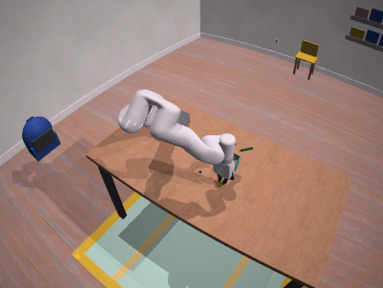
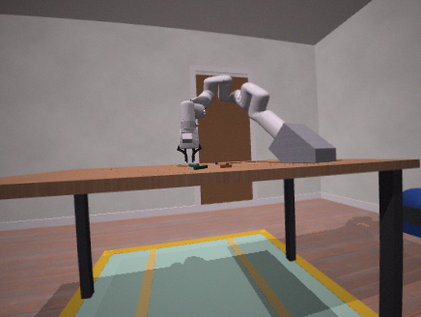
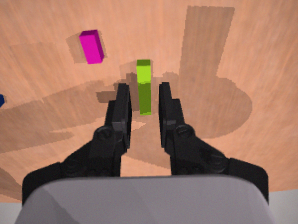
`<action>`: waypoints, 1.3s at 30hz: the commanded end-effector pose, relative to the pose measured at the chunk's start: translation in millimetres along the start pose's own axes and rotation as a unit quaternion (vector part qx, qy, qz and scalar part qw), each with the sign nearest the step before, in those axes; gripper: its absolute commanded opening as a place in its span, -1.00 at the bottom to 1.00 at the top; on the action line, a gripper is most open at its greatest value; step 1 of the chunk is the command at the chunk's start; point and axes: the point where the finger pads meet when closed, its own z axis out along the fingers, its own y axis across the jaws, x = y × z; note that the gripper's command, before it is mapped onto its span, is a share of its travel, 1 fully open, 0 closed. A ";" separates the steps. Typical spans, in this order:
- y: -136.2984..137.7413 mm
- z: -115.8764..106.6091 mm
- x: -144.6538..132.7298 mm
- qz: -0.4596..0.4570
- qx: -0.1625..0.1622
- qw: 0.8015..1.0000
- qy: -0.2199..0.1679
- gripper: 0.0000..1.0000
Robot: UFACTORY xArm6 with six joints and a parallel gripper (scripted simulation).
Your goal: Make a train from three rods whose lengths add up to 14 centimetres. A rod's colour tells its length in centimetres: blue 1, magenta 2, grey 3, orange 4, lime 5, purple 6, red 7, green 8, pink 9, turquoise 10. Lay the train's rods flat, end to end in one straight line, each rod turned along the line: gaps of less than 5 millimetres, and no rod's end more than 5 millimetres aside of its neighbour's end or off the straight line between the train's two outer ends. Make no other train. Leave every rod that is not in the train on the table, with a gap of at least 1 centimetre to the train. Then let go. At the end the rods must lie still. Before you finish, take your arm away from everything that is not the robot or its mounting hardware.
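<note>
Lime square-section rod [image 3: 144, 86] lies flat on the wooden bench [image 3: 240, 60], its near end between the part-open, empty black claw [image 3: 145, 111]; centre, descend fully, then close squarely.

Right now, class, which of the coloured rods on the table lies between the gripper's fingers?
The lime rod. It lies lengthwise in the gap of the gripper, untouched, while the shorter magenta rod lies off to one side.
</note>
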 end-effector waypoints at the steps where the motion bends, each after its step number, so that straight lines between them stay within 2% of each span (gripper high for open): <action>1: 1.1 -1.0 0.0 0.000 -0.001 1.000 0.000 -0.51; 39: 1.2 13.1 0.0 0.000 -0.001 1.000 0.000 -0.51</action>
